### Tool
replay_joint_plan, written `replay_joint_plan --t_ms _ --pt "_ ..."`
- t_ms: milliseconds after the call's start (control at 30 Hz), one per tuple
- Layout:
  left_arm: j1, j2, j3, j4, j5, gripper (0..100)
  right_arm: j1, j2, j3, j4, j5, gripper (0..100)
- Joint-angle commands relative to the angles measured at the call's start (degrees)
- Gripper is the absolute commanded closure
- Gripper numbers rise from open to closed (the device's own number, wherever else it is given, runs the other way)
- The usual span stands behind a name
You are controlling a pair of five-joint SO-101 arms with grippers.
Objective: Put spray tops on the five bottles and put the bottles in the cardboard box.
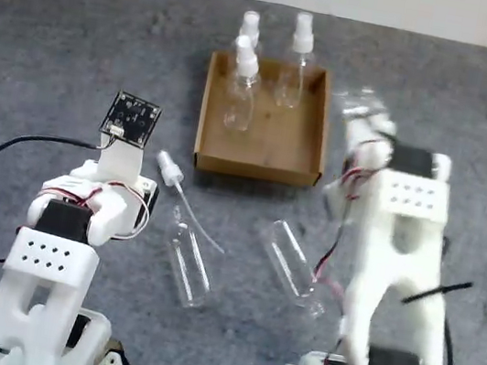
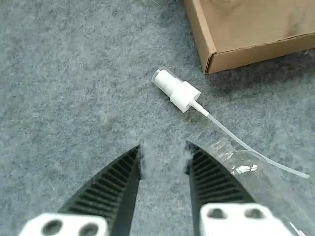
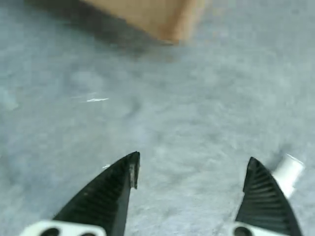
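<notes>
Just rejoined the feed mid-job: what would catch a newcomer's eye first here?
Three capped bottles stand upright at the box's far end. Two bare bottles lie on the mat in front of it, a loose spray top by one of them, just ahead of the mostly closed left gripper.

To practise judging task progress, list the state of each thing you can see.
Cardboard box: open, holding bottles.
Bottles in box: spray tops on.
Bottle by left arm: lying, no top.
Bottle by right arm: lying, no top.
Spray top: lying loose, on no bottle.
Left end effector: mostly closed, empty.
Right end effector: open, empty.
</notes>
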Motion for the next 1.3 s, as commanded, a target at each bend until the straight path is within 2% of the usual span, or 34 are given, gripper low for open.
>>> replay_joint_plan --t_ms 0,100,467,533,633,800,967,1067,1167,1267 --pt "-0.7 0.1 -0.5 -1.1 -0.3 91 -8.0 -3.8 5.5 -0.2 1.6 73.1" --pt "-0.7 0.1 -0.5 -1.0 -0.3 91 -11.3 -1.9 11.3 -5.5 2.6 73.1" --pt "-0.7 0.1 -0.3 -1.1 -0.3 91 -11.2 12.9 16.9 -18.9 3.1 73.8" --pt "-0.7 0.1 -0.3 -1.1 -0.3 91 -11.0 15.5 16.6 -19.1 2.7 80.1" --pt "-0.7 0.1 -0.3 -1.1 -0.3 91 -8.0 16.0 16.4 -19.1 2.1 99.6" --pt "-0.6 0.2 -0.3 -1.1 -0.3 91 6.7 8.9 12.4 -14.7 -7.6 99.5" --pt "-0.5 0.2 -0.2 -1.1 -0.3 91 28.4 1.5 3.1 -10.0 -11.7 99.5" --pt "-0.5 0.2 -0.2 -1.1 -0.3 91 38.9 4.2 -1.7 -10.2 -12.2 99.5" --pt "-0.5 0.2 -0.2 -1.1 -0.3 91 44.9 11.4 -4.8 -10.2 -13.0 99.5" --pt "-0.5 0.2 -0.2 -1.0 -0.3 91 49.5 20.4 -9.5 -10.9 -18.5 99.5"
